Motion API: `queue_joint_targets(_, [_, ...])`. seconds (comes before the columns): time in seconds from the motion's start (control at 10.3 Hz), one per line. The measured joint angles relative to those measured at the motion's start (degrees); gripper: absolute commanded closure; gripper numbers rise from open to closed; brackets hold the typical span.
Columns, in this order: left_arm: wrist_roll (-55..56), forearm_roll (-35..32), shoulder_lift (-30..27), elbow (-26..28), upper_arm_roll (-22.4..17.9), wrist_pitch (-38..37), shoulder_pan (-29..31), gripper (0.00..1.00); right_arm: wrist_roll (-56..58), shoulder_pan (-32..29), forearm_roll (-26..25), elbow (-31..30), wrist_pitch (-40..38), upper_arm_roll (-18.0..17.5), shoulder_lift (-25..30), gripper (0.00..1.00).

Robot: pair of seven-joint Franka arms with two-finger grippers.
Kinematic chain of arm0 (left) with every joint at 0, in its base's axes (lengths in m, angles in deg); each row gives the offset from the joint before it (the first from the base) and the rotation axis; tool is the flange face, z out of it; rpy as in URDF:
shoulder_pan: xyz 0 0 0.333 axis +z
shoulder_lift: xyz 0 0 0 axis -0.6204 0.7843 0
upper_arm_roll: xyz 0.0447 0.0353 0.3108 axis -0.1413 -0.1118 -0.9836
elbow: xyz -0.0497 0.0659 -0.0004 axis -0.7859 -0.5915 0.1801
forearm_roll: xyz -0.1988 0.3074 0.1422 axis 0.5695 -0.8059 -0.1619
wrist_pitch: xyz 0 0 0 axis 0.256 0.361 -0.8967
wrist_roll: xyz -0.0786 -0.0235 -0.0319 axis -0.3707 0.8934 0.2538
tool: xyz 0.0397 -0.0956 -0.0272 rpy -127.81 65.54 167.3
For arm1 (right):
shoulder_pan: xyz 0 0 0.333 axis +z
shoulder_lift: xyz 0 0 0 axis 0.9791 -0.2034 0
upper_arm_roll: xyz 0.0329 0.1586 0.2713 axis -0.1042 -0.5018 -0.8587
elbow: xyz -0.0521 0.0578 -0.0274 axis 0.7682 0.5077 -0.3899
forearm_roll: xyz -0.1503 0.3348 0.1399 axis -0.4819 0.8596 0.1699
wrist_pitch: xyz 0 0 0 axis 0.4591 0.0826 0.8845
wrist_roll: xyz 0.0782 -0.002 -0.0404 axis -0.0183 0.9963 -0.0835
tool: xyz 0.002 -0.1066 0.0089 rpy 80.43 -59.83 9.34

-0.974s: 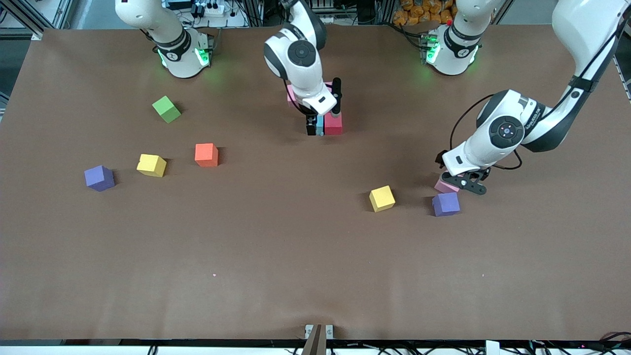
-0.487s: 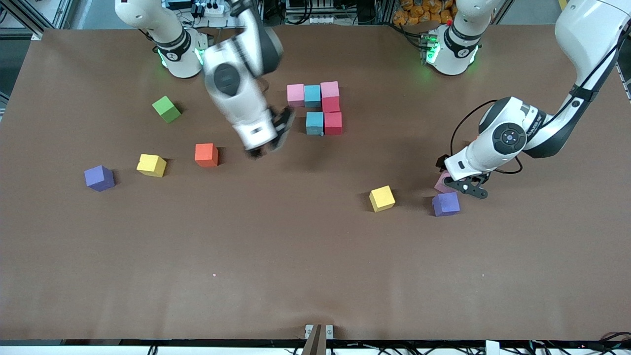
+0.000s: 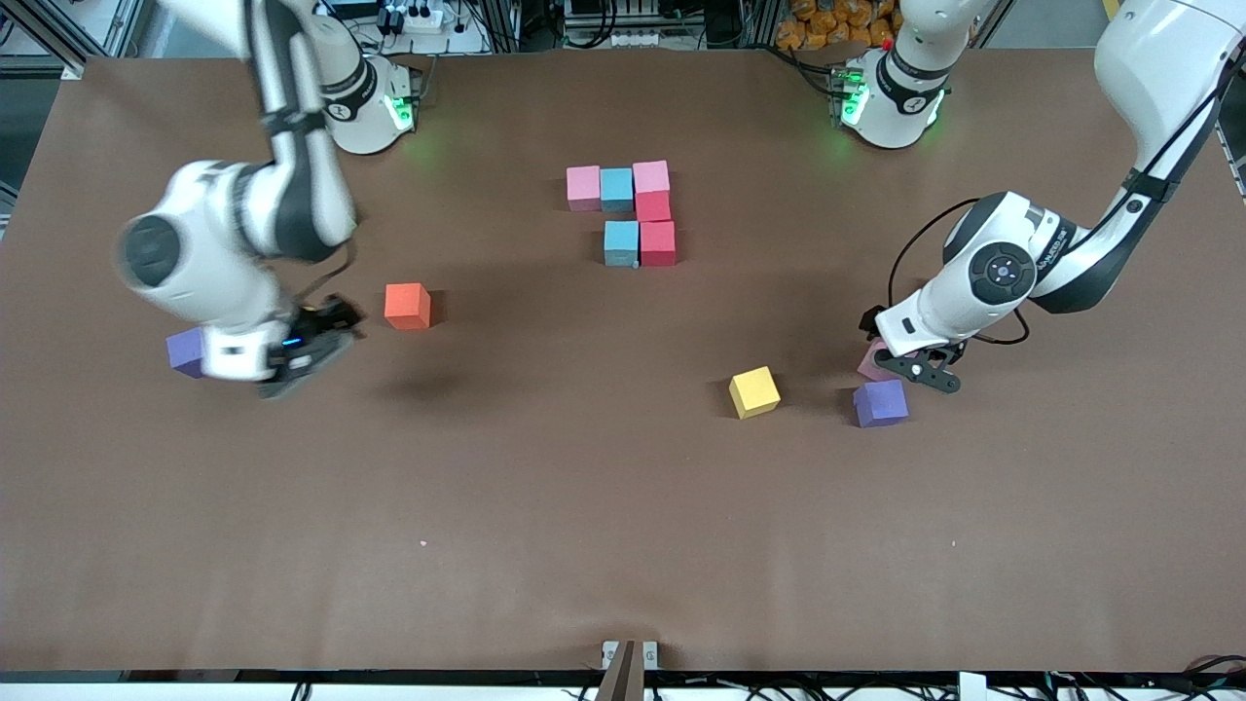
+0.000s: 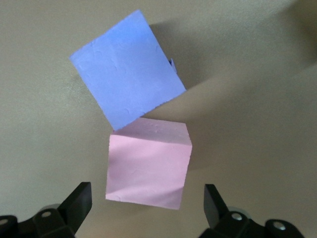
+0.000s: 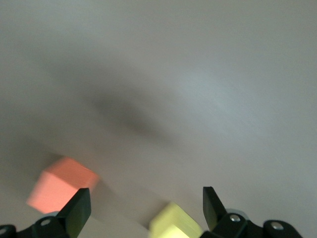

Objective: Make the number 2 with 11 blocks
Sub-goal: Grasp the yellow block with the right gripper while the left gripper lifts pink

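Pink, blue and red blocks, six of them touching, laid down as the upper rows of the number 2 (image 3: 616, 189) in the middle of the tabletop (image 3: 584, 506), toward the arms' bases. Five more needed, so roughly half done.

Loose stock:
- pink block (image 4: 148, 166), directly under the left gripper (image 4: 147, 198), toward the left arm's end
- purple block (image 4: 126, 67), touching that pink one at a corner
- yellow block (image 3: 754, 391), near those two, apart from both
- orange block (image 3: 407, 305), toward the right arm's end
- second purple block (image 3: 185, 350), partly hidden by the right arm
- second yellow block (image 5: 173, 220), seen only from the right wrist

Left gripper spread wide, one finger on each side of the pink block, not yet closed on it. Right gripper (image 3: 302, 355) likewise apart and empty, up over the tabletop above the second yellow block and beside the orange one.

Step in hand, probably: taking the pink block. To do it well:
- turn the wrist until the pads sit flat against two parallel faces
- come straight down
- close on the mid-height of the block
- lift vertically before travelling, to spare the purple neighbour a shove

Plenty of bare tabletop between here and the figure, and no edge close by. Only tight spot: the purple corner contact.
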Motion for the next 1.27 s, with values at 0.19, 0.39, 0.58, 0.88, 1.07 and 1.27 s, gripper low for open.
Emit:
queue_joint_targets(0.19, [0.02, -0.32, 0.96, -0.3, -0.02, 0.02, -0.04, 0.0, -0.52, -9.05, 0.29, -0.09, 0.25, -1.37, -3.45, 0.0])
queue_joint_targets(0.39, [0.02, -0.8, 1.75, -0.66, -0.08, 0.04, -0.02, 0.0, -5.59, -16.94, 0.49, -0.17, 0.26, -6.52, -5.02, 0.0])
queue_joint_targets(0.58, [0.14, -2.65, 2.54, -0.8, -0.63, 0.07, 0.02, 0.0, -18.21, -17.52, 0.56, -0.2, 0.24, -9.15, -5.63, 0.0])
queue_joint_targets(0.88, [0.15, -2.87, 3.35, -0.85, -1.17, 0.41, 0.03, 0.0, -26.65, -15.95, 0.56, -0.8, 0.24, -11.69, -6.12, 0.0])
queue_joint_targets(1.07, [0.15, -2.87, 3.97, -0.87, -1.19, 0.71, 0.03, 0.0, -26.97, -15.99, 0.56, -3.12, 1.55, -12.2, -6.47, 0.0])
queue_joint_targets(1.27, [0.15, -2.87, 4.22, -0.88, -1.19, 0.86, 0.03, 0.0, -26.98, -15.99, 0.56, -5.03, 2.34, -12.41, -6.67, 0.0])
